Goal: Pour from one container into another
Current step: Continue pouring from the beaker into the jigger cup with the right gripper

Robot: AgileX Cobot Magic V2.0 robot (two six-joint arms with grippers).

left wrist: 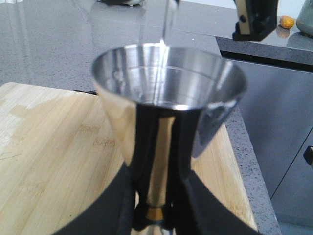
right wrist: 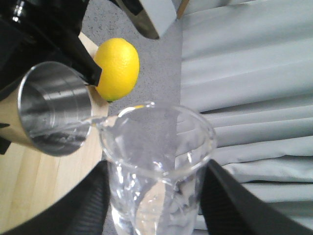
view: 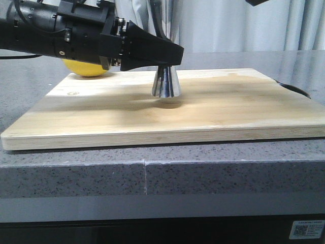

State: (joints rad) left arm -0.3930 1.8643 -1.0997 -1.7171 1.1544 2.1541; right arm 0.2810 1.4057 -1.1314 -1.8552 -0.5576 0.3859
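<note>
We see our left hand point(left wrist: 154, 215) clamped on the jigger point(left wrist: 166, 93) at its waist, upright on the wooden board point(view: 228, 112). Our right hand point(right wrist: 156, 205) grips the tilted glass beaker point(right wrist: 156, 161) above it, a thin stream falling into the jigger's cup.

Grey speckled counter point(view: 76, 178) — wooden cutting board point(view: 228, 112) on it — lemon point(view: 86, 68), jigger point(view: 166, 86) on board.

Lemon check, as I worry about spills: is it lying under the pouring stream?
No: in the right wrist view the lemon lies beyond the jigger, while the beaker pours into that cup.
</note>
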